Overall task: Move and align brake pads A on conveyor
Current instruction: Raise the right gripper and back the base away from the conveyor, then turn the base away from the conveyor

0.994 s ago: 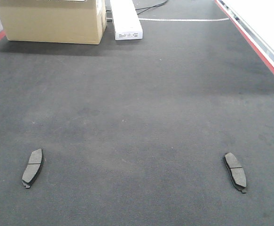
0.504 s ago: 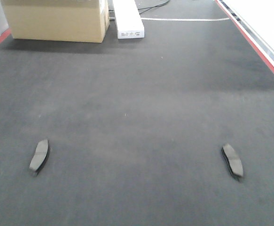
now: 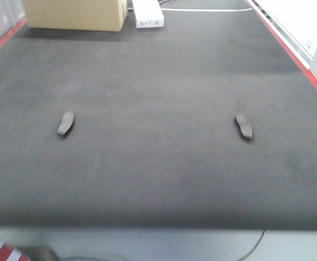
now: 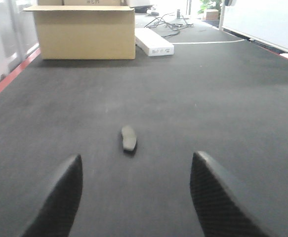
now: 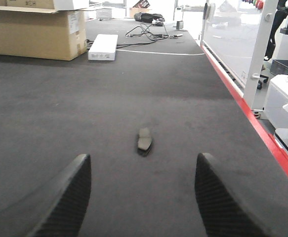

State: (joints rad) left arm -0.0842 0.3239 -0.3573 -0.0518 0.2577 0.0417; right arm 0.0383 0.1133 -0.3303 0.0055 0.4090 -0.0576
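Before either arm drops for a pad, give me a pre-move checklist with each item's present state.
1. Left gripper open and empty: ok, jaws wide apart.
2. Right gripper open and empty: ok, jaws wide apart.
3. Left pad lined up ahead of the left gripper: ok, flat on the conveyor, untouched.
4. Right pad lined up ahead of the right gripper: ok, untouched.
5. Pads aligned with each other: not ok, far apart and slanted opposite ways.
6. Approach free: ok, cardboard box and white box sit at the far end.
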